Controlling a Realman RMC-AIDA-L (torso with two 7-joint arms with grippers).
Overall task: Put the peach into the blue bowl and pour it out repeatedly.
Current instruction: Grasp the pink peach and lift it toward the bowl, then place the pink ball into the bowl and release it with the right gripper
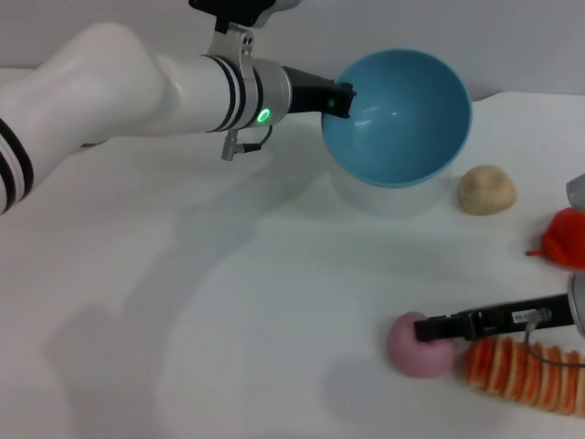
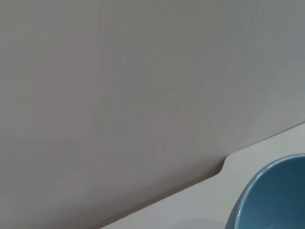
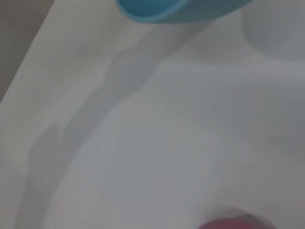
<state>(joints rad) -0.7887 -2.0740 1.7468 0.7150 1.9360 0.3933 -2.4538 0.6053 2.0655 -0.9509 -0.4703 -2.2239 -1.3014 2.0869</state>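
The peach [image 1: 419,346] lies on the table [image 1: 228,320] right at the tip of the right gripper [image 1: 428,327], touching it; whether those jaws are apart or closed on it I cannot tell. The left gripper [image 1: 340,99] has its jaws clamped on the rim of the bowl [image 1: 402,114], holding it raised and tilted, its mouth facing the camera.

Sitting at the table's [image 1: 228,302] near right: peach [image 1: 413,351]; hanging tilted behind it, raised: blue bowl [image 1: 402,114].
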